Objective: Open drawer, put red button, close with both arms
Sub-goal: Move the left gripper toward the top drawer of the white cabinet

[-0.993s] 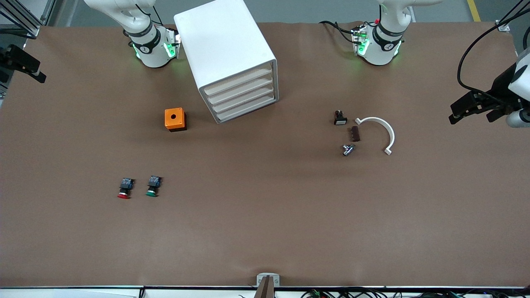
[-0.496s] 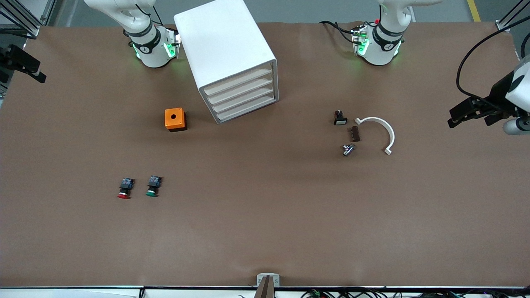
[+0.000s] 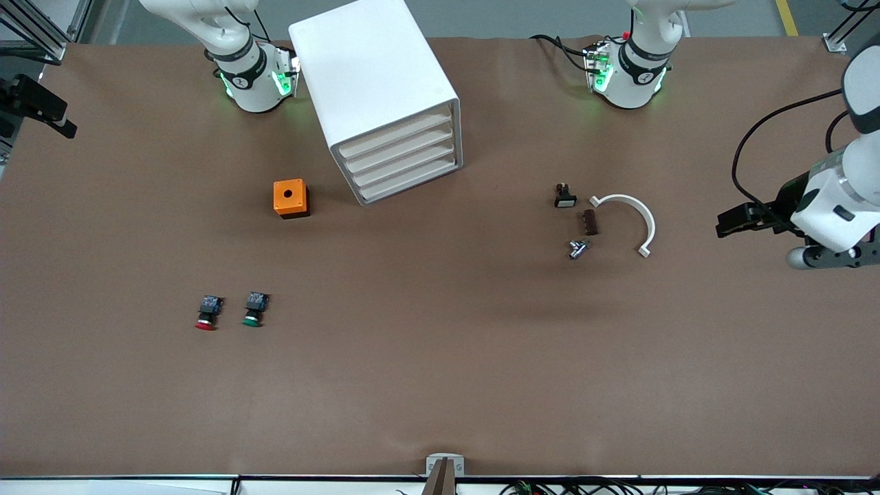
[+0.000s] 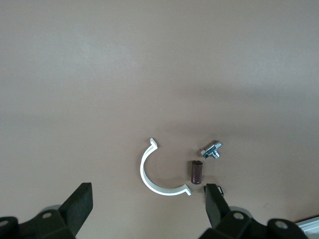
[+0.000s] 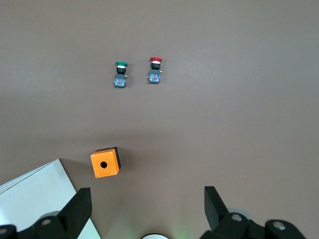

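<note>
Hanging with its fingers spread and holding nothing, the left gripper [image 3: 730, 227] is over bare table near the left arm's end, beside a white curved clip [image 3: 632, 218]. Its wrist view shows that clip [image 4: 158, 175], a brown block [image 4: 196, 172] and a metal fitting [image 4: 212, 150] between the open fingers. The right gripper [image 5: 144, 211], seen at the far left edge of the front view and in its own wrist view, is also spread and empty, above the white drawer cabinet [image 3: 381, 96] and orange box [image 3: 290, 198]. The red button [image 3: 207, 313] lies well apart from both, beside the green button [image 3: 254, 311], nearer the front camera than the orange box. Wide open table surrounds it.
</note>
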`<state>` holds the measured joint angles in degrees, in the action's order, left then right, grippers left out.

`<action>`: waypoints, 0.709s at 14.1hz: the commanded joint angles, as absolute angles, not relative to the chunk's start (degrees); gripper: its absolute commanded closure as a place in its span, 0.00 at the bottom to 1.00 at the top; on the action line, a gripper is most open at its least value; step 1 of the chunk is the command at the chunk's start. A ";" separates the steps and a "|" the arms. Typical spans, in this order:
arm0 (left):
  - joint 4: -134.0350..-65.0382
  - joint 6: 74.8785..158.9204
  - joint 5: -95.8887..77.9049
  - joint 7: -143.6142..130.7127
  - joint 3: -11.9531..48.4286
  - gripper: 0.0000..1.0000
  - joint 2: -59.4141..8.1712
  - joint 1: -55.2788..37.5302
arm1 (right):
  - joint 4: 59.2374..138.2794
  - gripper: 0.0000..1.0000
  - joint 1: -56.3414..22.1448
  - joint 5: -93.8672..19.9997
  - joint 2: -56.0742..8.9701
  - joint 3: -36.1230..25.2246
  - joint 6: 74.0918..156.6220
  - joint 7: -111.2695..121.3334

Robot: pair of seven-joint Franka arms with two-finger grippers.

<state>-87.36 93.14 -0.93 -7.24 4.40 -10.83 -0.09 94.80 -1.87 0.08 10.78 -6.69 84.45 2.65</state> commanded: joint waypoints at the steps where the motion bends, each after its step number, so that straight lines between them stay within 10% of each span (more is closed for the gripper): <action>1: -86.40 91.85 -0.44 -8.08 4.92 0.00 -13.09 -2.01 | 96.06 0.00 -1.67 1.14 12.39 -6.15 84.81 2.46; 10: -82.19 87.45 -10.18 -52.68 4.92 0.00 -26.96 -20.81 | 96.06 0.00 -1.67 1.14 12.39 -6.15 84.73 2.46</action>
